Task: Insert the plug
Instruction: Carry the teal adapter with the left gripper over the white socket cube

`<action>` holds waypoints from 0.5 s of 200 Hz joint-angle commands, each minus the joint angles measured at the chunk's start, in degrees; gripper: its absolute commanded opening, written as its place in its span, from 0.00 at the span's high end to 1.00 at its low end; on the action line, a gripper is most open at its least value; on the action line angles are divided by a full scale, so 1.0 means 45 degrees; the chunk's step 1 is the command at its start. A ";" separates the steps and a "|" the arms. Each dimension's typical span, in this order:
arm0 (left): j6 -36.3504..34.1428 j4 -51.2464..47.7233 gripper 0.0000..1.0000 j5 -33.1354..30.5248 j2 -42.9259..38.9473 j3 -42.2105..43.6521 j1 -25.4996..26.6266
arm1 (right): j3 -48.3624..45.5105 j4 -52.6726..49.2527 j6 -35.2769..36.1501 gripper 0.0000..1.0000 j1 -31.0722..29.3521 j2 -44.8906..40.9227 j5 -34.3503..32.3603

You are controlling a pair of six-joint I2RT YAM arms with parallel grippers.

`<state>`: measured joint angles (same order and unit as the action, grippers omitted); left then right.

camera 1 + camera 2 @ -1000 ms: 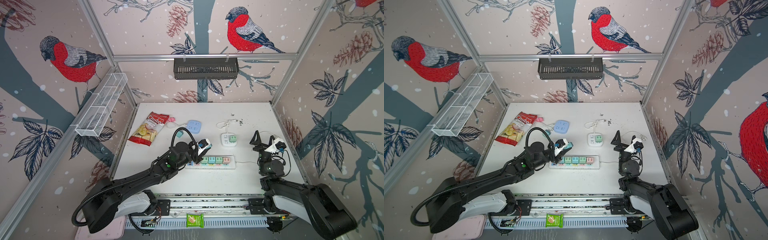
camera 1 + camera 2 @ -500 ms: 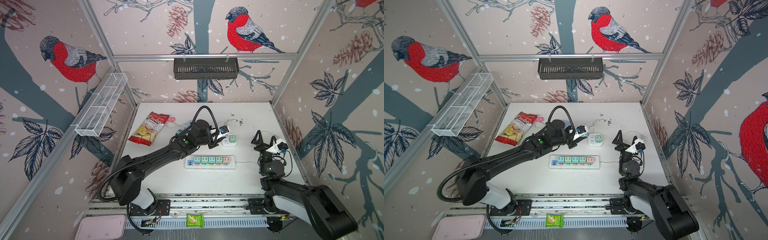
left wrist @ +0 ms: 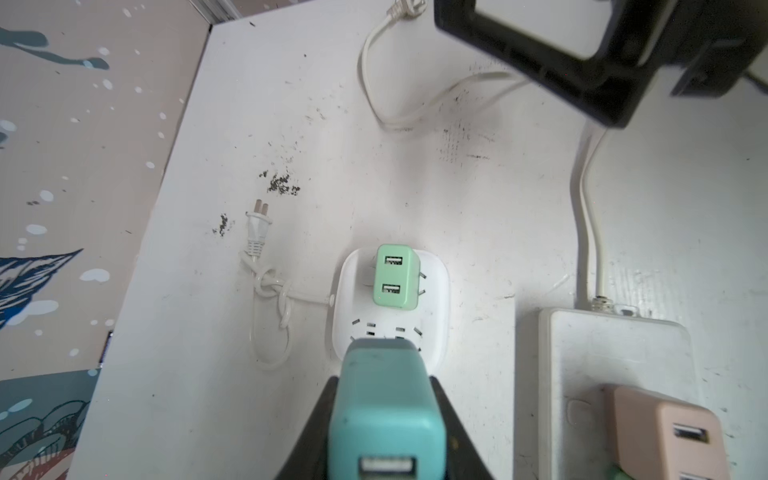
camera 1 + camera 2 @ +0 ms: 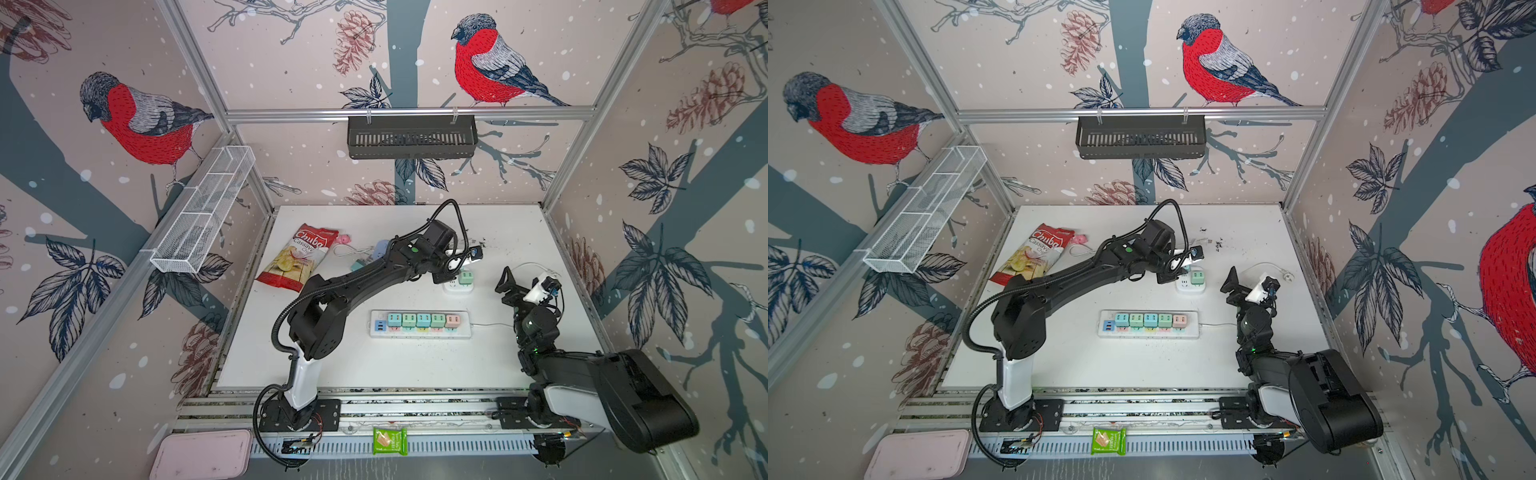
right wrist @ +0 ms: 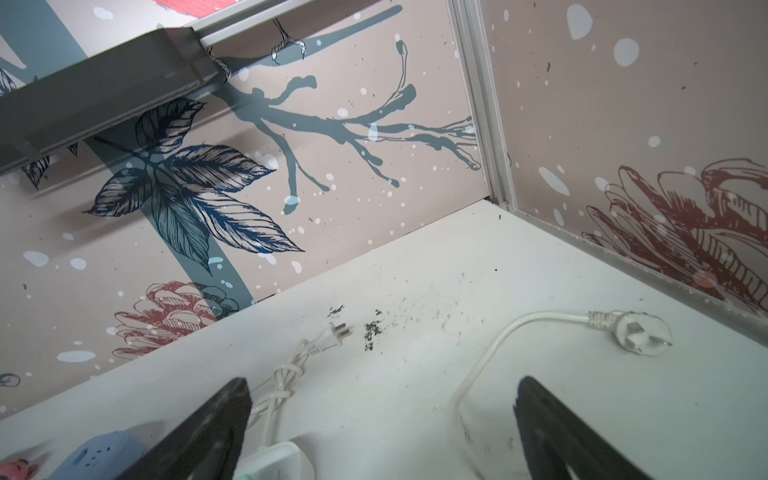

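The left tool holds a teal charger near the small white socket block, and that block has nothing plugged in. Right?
No: the left wrist view shows a green charger already plugged into the socket block. The left tool does hold the teal charger near it.

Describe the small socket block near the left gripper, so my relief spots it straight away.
Start at the long power strip in the middle of the white table. Just behind its cable end lies a small, rounded square white block. Unlike the strip's row of five chargers, it carries a single mint-green charger.
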<state>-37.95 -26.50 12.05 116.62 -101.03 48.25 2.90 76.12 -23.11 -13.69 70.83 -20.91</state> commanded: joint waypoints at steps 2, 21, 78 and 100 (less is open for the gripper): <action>-0.0612 -0.2441 1.00 -0.0269 0.1116 -0.1536 0.0020 | 0.0528 -0.0591 -0.0470 0.00 0.0108 0.0091 0.0081; -0.0682 -0.3346 1.00 -0.0143 0.2044 -0.2768 0.0020 | 0.0327 -0.0119 -0.0420 0.00 0.0133 0.0083 0.0239; -0.0903 -0.4063 1.00 0.0162 0.3208 -0.4164 0.0018 | -0.0129 0.0474 -0.0696 0.00 0.0365 -0.0116 0.0271; -0.0902 -0.4178 1.00 0.0250 0.3413 -0.4368 0.0018 | -0.0170 0.0476 -0.0779 0.00 0.0401 -0.0134 0.0285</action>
<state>-40.53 -42.50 11.81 131.09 -119.55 48.25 2.20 76.25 -25.54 -12.03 70.35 -19.77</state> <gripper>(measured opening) 0.300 0.997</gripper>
